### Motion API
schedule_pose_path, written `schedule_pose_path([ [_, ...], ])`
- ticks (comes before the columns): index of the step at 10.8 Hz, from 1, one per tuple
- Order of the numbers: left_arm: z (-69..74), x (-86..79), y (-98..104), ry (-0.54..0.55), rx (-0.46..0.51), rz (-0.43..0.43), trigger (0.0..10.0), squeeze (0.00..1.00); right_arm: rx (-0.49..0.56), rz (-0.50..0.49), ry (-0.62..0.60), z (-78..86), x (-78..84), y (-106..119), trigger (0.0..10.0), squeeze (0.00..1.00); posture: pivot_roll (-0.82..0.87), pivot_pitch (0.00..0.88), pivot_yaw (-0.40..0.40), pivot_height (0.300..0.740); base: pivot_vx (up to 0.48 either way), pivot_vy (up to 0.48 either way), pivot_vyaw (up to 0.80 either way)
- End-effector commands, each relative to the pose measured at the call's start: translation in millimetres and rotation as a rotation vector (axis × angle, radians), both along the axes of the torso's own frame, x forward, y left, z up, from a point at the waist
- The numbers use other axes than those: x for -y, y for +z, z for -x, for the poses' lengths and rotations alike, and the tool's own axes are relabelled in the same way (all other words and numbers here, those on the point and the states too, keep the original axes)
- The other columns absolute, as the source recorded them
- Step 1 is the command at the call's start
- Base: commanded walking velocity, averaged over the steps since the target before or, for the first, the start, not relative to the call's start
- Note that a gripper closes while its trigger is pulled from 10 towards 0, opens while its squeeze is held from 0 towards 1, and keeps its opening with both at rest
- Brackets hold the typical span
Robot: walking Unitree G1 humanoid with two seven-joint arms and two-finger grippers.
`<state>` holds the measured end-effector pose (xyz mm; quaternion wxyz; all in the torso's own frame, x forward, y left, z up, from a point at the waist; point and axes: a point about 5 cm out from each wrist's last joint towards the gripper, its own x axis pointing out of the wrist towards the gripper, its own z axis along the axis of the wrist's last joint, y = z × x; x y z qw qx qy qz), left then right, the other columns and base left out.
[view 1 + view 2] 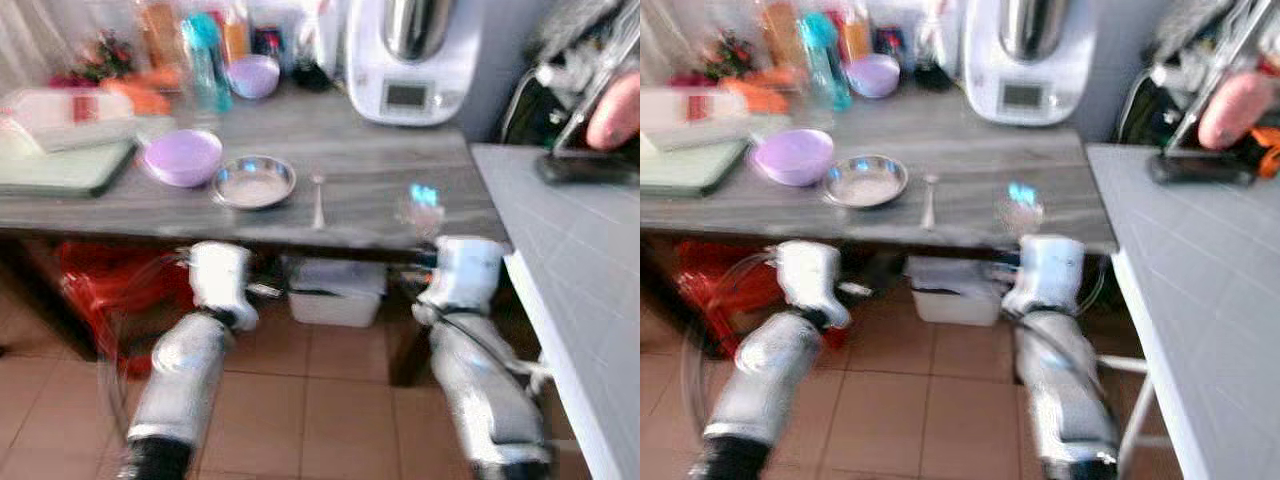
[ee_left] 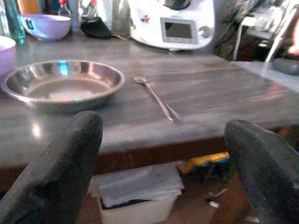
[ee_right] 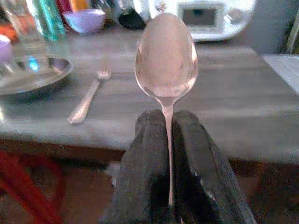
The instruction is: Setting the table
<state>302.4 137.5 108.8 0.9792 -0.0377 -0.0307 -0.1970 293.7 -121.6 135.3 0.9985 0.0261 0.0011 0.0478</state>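
While one place is partly laid, the setting is judged about half done: one steel plate (image 1: 254, 182) lies near the table's (image 1: 380, 170) front edge, with one fork (image 1: 318, 200) just to its right, apart from it. One spoon (image 3: 166, 56) is not yet down; it stands bowl-up, pinched by its handle between the closed fingers of the right gripper (image 3: 169, 140), held at the near edge, right of the fork. Left gripper (image 2: 163, 158): fingers wide, holding nothing, below the near edge facing plate and fork.

Other stock, by count:
- lilac bowls, two: one (image 1: 183, 156) left of the plate, one (image 1: 253, 76) at the far side
- white kitchen machine (image 1: 412, 60), one, far right
- teal bottle (image 1: 205, 60), one, far left
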Motion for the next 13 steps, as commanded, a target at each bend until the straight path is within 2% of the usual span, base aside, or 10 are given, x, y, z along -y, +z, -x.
schedule_pose_path([
  [1, -0.4, 11.0, 3.0, -0.033, 0.009, 0.007, 10.0, 0.00, 0.009, 0.009, -0.035, 0.5, 11.3, 1.6, 10.0, 0.00, 0.06, 0.069, -0.015, 0.740, 0.345, 0.000, 0.00],
  [7, -1.0, 12.1, 3.5, -0.036, 0.009, 0.005, 10.0, 0.00, 0.009, 0.010, -0.036, 0.7, 11.8, 1.3, 10.0, 0.00, 0.06, 0.069, -0.013, 0.740, 0.316, 0.000, 0.00],
  [10, -1.4, 11.1, 3.4, -0.028, 0.009, 0.003, 10.0, 0.00, 0.016, 0.005, -0.034, 0.9, 11.3, 1.8, 10.0, 0.00, 0.06, 0.068, -0.013, 0.740, 0.315, 0.000, 0.51],
  [13, -2.1, 12.3, 2.2, -0.019, -0.009, 0.027, 10.0, 0.00, 0.014, 0.002, -0.035, 0.9, 11.9, 1.1, 10.0, 0.00, 0.06, 0.065, -0.013, 0.740, 0.000, 0.000, 0.00],
])
